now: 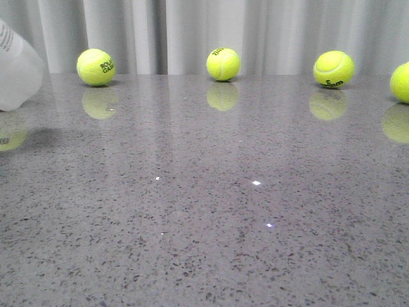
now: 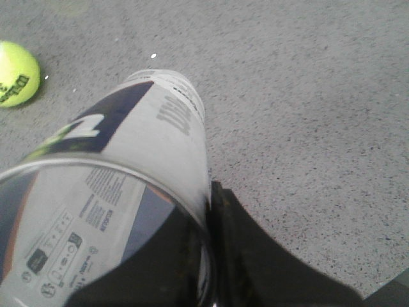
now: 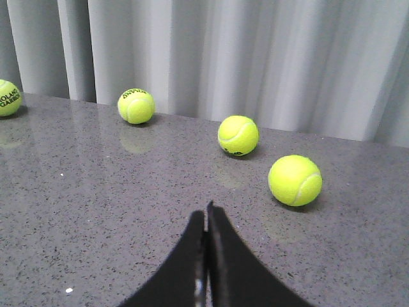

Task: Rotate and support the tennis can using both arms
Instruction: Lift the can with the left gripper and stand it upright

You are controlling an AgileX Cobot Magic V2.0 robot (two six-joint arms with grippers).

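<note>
Tennis can point(image 2: 128, 192) held tilted above the left edge of the table, right arm's fingers pressed together.

Seen from the left wrist, the left gripper point(image 2: 211, 256) pinches the can's open rim, one dark finger point(image 2: 249, 268) outside the clear wall and the other showing through it from inside; the navy-and-white label faces up and the far end points toward the grey speckled table point(image 2: 307, 115), with a tennis ball point(image 2: 16, 73) lying off to one side. From the front only a pale end of the can point(image 1: 16, 67) shows at the left border, lifted off the surface, and four balls sit in a row along the back by the curtain point(image 1: 204, 32). The right gripper point(image 3: 206, 256) hangs over bare table, its two fingers closed against each other and holding nothing.
</note>
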